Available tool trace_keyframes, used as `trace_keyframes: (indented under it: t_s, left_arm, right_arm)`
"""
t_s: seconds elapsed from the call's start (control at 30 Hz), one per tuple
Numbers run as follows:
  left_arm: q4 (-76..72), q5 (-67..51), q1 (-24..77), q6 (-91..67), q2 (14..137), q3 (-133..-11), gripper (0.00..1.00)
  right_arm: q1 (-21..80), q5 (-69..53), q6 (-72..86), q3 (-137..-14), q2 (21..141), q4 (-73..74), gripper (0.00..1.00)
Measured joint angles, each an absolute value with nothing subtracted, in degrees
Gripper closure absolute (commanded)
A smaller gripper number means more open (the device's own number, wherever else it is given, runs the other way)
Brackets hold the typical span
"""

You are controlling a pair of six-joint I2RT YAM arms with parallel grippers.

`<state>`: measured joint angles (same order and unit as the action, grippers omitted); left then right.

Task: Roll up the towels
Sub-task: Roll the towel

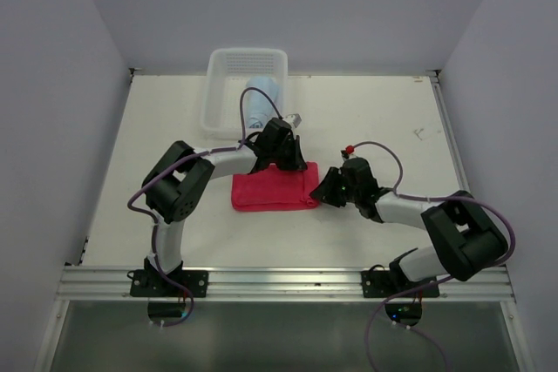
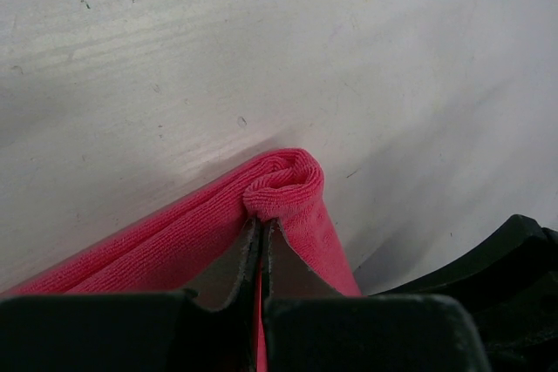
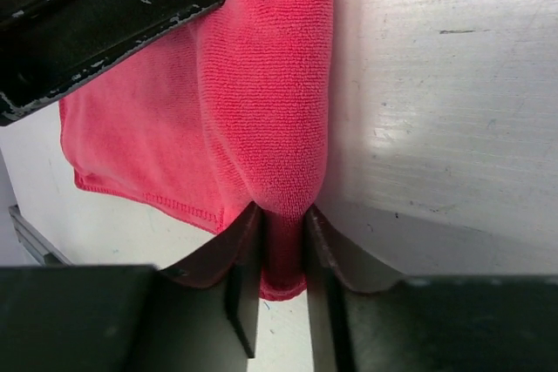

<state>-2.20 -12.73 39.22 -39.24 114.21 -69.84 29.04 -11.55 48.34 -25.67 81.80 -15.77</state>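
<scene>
The left gripper [image 2: 261, 226] was pressed shut on the rolled corner of the bright pink-red cloth towel [image 1: 272, 192]. The right gripper [image 3: 281, 215] pinched a fold of that towel's edge. Beyond the left gripper, the light blue cloth towel [image 1: 260, 104] lay in the white plastic mesh basket [image 1: 214, 93].

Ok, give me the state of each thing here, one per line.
Pink-red cloth towel: folded flat, one edge curled over.
White plastic mesh basket: upright, holds one towel.
Light blue cloth towel: looks rolled, lying in that basket.
Left gripper: shut on the pink-red towel.
Right gripper: shut on the pink-red towel.
</scene>
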Motion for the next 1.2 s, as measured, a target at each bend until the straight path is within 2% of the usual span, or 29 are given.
trace_keyframes:
  t_s: [0.03,0.17,0.4,0.6,0.73,0.8,0.9,1.2]
  left_arm:
    - [-2.2,-12.7,39.2,-39.2,114.2,-69.8,1.0]
    - [-2.2,-12.9,39.1,-39.3,114.2,-69.8,1.0]
    - [-2.1,-13.1,39.0,-39.2,114.2,-69.8,0.78]
    - [-2.1,-13.2,38.9,-39.3,114.0,-69.8,0.65]
    - [-2.1,-13.3,38.9,-39.4,113.2,-69.5,0.62]
    - [-2.0,-13.3,38.7,-39.4,112.7,-69.5,0.67]
    - [-2.1,-13.3,38.6,-39.4,111.8,-69.5,0.67]
    - [-2.5,-15.3,38.6,-40.1,109.2,-69.5,0.61]
  right_arm:
    - [29.3,-11.5,48.2,-25.7,81.8,-16.0,0.84]
    - [30.6,-9.7,46.6,-25.7,81.8,-16.1,1.0]
    - [33.8,-2.5,41.1,-28.8,79.6,-8.1,1.0]
    - [35.2,3.2,35.2,-33.0,78.3,1.8,1.0]
    - [35.8,6.2,31.4,-35.5,78.3,7.4,1.0]
    - [36.2,7.7,29.7,-36.4,78.3,9.7,1.0]
    - [36.9,10.0,27.6,-37.2,78.3,12.1,1.0]
    - [37.6,15.4,23.1,-38.5,78.3,15.7,1.0]
